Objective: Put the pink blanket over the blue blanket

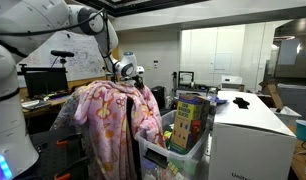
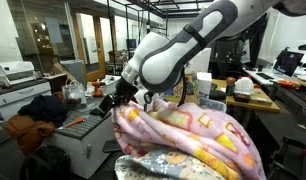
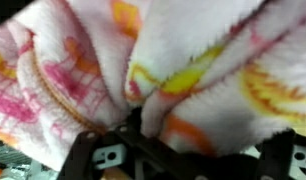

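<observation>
The pink blanket [image 1: 108, 125], fleece with yellow and darker pink swirls, hangs draped over a raised support in both exterior views [image 2: 193, 130]. The grey-blue speckled blue blanket [image 2: 153, 167] shows beneath its lower edge, and a dark strip of it shows at the side [image 1: 65, 115]. My gripper [image 1: 128, 72] is at the top corner of the pink blanket [image 2: 118, 100]. In the wrist view pink folds [image 3: 83, 60] fill the picture. My gripper [image 3: 188, 140] has its jaws spread wide, with a fold bulging loosely between them.
A white cardboard box [image 1: 248, 135] stands beside the blankets. A clear bin of colourful boxes [image 1: 183, 125] sits between it and them. A desk with a monitor [image 1: 43, 80] is behind. A grey drawer unit [image 2: 78, 135] and a printer [image 2: 13, 72] stand close by.
</observation>
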